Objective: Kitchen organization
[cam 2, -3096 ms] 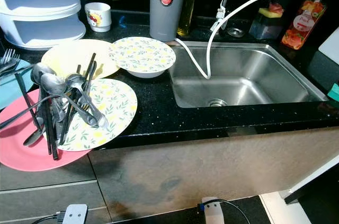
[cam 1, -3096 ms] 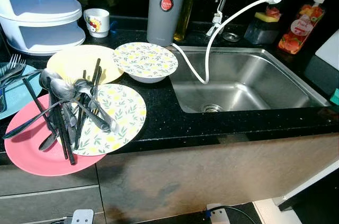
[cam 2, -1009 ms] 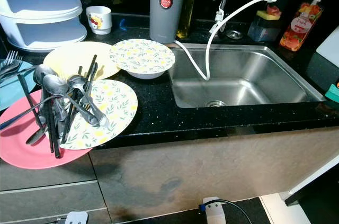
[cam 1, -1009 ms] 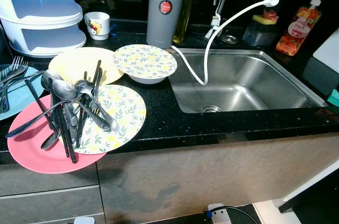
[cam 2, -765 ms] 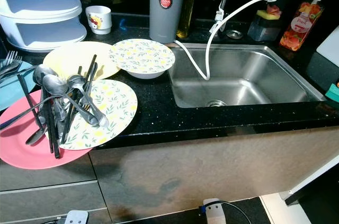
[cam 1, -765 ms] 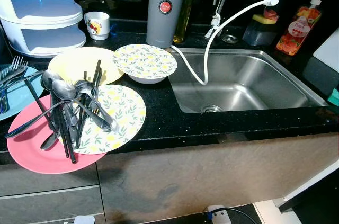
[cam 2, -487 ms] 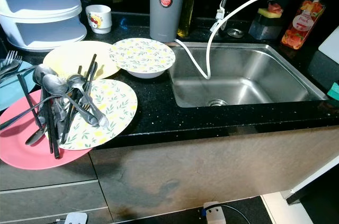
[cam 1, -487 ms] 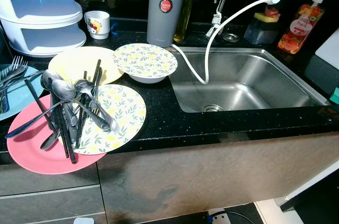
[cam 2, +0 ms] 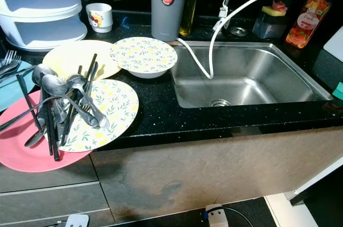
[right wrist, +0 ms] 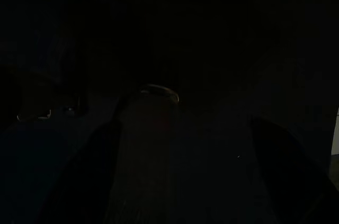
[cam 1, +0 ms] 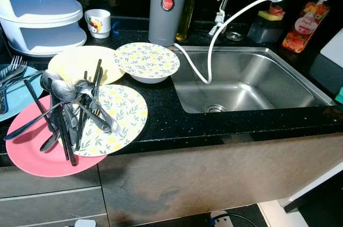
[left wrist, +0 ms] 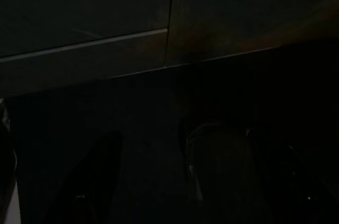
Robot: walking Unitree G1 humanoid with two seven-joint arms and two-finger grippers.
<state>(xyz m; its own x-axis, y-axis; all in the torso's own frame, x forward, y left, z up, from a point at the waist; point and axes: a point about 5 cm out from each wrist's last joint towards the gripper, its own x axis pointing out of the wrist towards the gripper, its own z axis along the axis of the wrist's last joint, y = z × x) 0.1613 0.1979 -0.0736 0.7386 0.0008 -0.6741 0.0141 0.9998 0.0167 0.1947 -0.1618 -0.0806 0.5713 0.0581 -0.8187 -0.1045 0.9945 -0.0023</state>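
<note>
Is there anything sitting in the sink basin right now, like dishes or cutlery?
No, the steel sink holds no dishes or cutlery; a white hose hangs into it above the bare drain.

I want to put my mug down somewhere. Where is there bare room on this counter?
Bare black counter lies between the leaf-print plate and the sink, and along the sink's front edge. The sink basin is bare except for a white hose. The left side is crowded with overlapping plates, a cutlery pile and a patterned bowl.
</note>
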